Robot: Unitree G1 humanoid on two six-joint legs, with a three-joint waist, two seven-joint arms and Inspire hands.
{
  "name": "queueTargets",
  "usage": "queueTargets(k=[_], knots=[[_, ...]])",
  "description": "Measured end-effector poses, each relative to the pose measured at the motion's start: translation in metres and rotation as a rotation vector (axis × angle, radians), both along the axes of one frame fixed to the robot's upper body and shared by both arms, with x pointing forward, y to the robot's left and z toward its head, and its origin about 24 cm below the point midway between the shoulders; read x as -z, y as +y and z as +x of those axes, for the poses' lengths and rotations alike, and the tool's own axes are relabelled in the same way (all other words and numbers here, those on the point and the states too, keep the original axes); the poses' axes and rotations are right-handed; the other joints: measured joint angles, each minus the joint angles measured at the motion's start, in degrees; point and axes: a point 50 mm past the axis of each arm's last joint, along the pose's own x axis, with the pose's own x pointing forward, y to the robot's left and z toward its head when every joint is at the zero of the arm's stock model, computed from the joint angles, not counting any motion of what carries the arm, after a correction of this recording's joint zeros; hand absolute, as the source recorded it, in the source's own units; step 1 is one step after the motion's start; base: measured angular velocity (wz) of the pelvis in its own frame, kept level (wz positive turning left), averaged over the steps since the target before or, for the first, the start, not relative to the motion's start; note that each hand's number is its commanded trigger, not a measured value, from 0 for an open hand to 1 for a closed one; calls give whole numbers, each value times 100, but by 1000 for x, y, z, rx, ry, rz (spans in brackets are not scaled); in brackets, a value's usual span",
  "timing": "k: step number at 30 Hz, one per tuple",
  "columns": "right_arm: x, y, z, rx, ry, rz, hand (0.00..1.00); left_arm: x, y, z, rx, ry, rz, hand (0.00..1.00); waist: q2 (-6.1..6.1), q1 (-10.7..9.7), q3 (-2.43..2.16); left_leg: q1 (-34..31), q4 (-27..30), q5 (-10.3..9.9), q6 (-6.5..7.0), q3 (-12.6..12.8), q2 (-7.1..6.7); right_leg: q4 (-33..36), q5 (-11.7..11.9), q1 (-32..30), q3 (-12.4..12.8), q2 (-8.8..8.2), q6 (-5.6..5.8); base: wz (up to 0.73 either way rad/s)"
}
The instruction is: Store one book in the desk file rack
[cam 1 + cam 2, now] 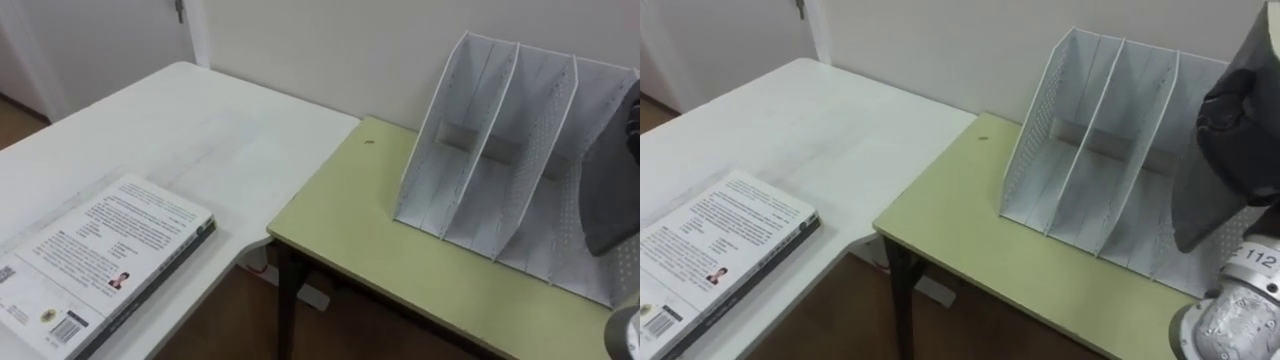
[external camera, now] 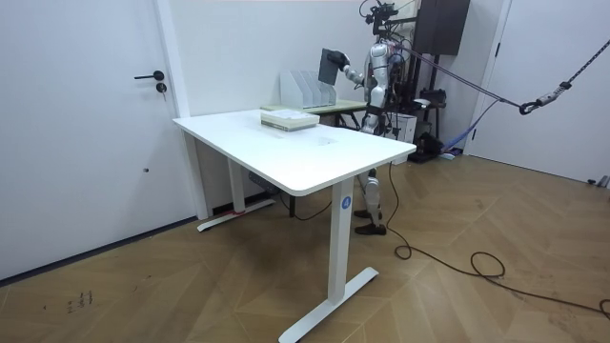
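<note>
My right hand (image 1: 1238, 128) comes in from the right, its dark fingers curled round a grey book (image 1: 1208, 212). It holds the book upright, just above the right-hand slots of the white file rack (image 1: 1095, 160). The rack stands on the green desk (image 1: 970, 230) against the wall, and the slots I can see hold nothing. In the room view I stand at the green desk with the book (image 2: 331, 65) raised over the rack (image 2: 307, 90). My left hand (image 2: 389, 97) is down by my side there, too small to read.
A stack of books (image 1: 710, 260) with a white printed cover lies on the white table (image 1: 830, 130) at my left. This table butts against the green desk. A door (image 2: 91, 124) is in the wall beyond the table.
</note>
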Motion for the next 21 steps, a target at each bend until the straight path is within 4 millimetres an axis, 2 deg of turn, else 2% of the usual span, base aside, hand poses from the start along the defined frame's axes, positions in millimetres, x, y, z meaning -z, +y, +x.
queueTargets(k=[12,14,21], knots=[[-7,-14,11,48,20,-50,100,0,3,-3,-32,16,7,0,-15,81,-7,-18,44,2,-1,-89,-1,13,3,15,-77,-12,-4,2],[-5,-15,12,56,32,-60,100,0,4,-3,-31,16,9,0,-32,77,3,10,68,2,-1,-102,-1,-1,3,63,-93,-16,-5,5],[3,-21,28,88,97,-37,100,0,4,-3,-32,27,4,0,-36,73,-4,15,69,2,-1,-112,2,-56,23,79,-94,-16,-5,0]])
